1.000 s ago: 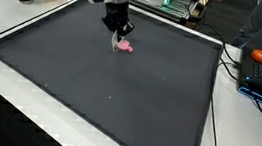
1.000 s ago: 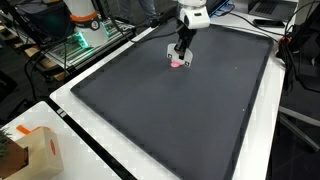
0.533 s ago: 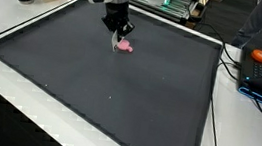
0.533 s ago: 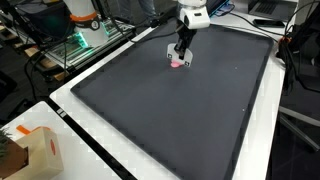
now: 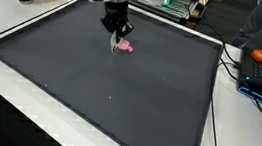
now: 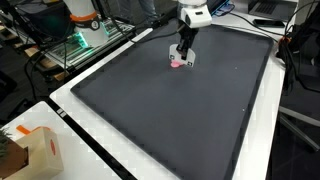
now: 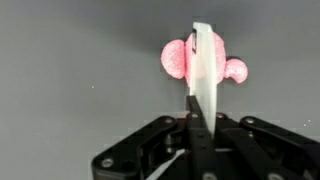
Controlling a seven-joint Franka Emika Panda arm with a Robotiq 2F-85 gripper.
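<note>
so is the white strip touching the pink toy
Cannot tell. In the wrist view the white strip overlaps the pink toy, hiding any gap.

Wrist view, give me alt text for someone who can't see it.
A black claw at the bottom edge is closed on a thin white strip, which stands upright in front of a lumpy pink object lying on a dark grey mat.
</note>
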